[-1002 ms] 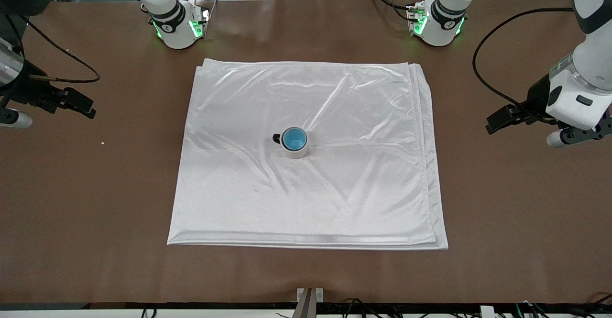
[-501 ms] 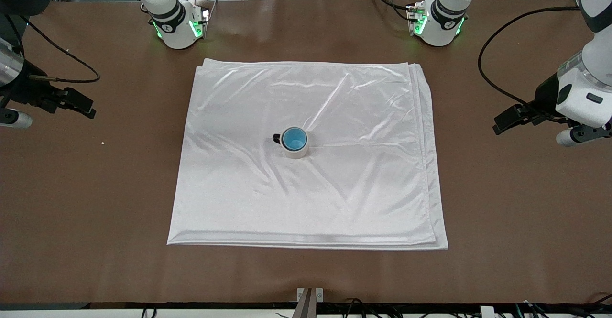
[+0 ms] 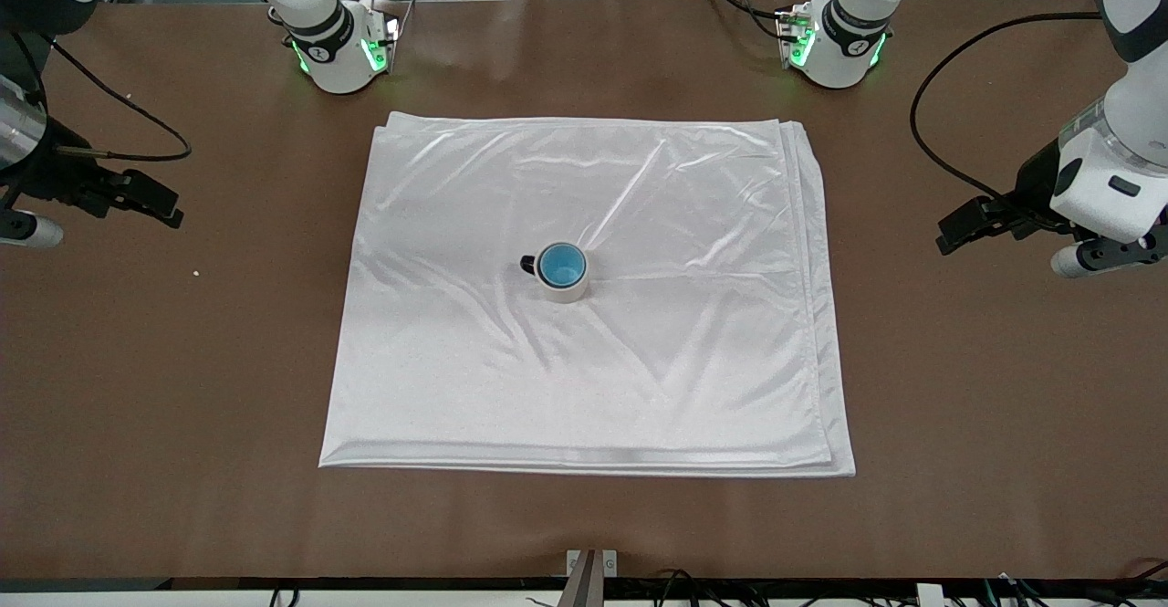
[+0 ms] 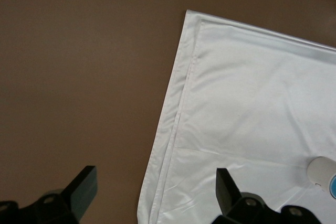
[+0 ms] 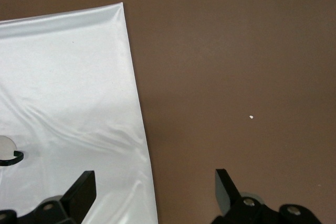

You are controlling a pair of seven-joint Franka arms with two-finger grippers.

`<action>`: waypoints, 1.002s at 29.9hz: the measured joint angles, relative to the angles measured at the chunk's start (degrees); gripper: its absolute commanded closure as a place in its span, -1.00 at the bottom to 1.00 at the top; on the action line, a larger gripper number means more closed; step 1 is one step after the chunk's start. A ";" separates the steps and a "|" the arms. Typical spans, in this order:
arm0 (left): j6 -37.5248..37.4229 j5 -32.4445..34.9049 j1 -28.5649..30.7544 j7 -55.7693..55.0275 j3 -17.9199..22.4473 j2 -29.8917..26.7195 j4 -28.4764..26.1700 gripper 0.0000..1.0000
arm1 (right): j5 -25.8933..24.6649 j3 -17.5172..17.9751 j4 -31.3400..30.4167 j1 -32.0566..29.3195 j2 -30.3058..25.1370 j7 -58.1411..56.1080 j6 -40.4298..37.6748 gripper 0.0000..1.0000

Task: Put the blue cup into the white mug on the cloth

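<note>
Insp. note: cloth (image 3: pixel 584 297) lies flat w/ soft wrinkles on the brown table (image 3: pixel 958 388), roughly centred between the two arm bases, folded edges visible toward the left arm's end. Mug (image 3: pixel 562 280) stands upright near the cloth's centre, dark handle pointing toward the right arm's end. Blue cup (image 3: pixel 561 266) sits upright inside the mug, rim just above the mug's rim, bright blue inside showing; cup fully nested, not tilted. Left gripper (image 4: pixel 155 190) is up in the air about over the cloth's edge at the left arm's end, well apart from the mug; jaws spread wide, nothing between them. Left wrist view shows a cloth corner, its layered hem, and a sliver of the mug w/ blue at frame edge. Right gripper (image 5: pixel 155 190) is over the table at the right arm's end, about over the cloth's edge; jaws likewise spread wide, holding nothing. Right wrist view shows a cloth corner, part of the mug w/ handle, and a small white speck (image 5: pixel 251 117) on bare table; same speck seen in front view near the right arm's end. Neither gripper touches cup, mug or cloth.
</note>
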 measured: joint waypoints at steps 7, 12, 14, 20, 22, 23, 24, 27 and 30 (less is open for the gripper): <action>-0.24 1.59 0.49 4.60 0.06 0.00 0.00 -1.00 | -0.02 -0.02 0.00 -0.01 0.26 0.00 0.10 -1.00; -0.24 1.71 0.84 10.42 0.43 0.00 0.00 -1.00 | -0.02 -0.03 0.00 -0.01 0.26 0.00 0.13 -1.00; -0.24 1.79 1.07 11.60 0.50 -0.01 0.00 -1.00 | -0.02 -0.05 0.00 -0.01 0.26 0.00 0.14 -1.00; -0.24 1.85 1.72 12.86 0.53 -0.01 0.00 -1.00 | -0.02 -0.05 0.00 -0.01 0.27 0.00 0.15 -1.00; -0.24 1.85 1.75 12.90 0.53 -0.02 0.00 -1.00 | -0.02 -0.05 0.00 -0.01 0.27 0.00 0.15 -1.00; -0.24 1.85 1.75 12.90 0.52 -0.02 0.00 -1.00 | -0.02 -0.05 0.00 -0.01 0.27 0.00 0.16 -1.00; -0.24 1.85 1.74 12.90 0.52 -0.03 0.00 -1.00 | -0.02 -0.05 0.00 -0.01 0.27 0.00 0.16 -1.00; -0.24 1.86 1.75 12.90 0.51 -0.04 0.00 -1.00 | -0.02 -0.05 0.00 -0.01 0.27 0.00 0.18 -1.00; -0.24 1.86 1.75 12.90 0.51 -0.05 0.00 -1.00 | -0.02 -0.05 0.00 -0.01 0.27 -0.01 0.19 -1.00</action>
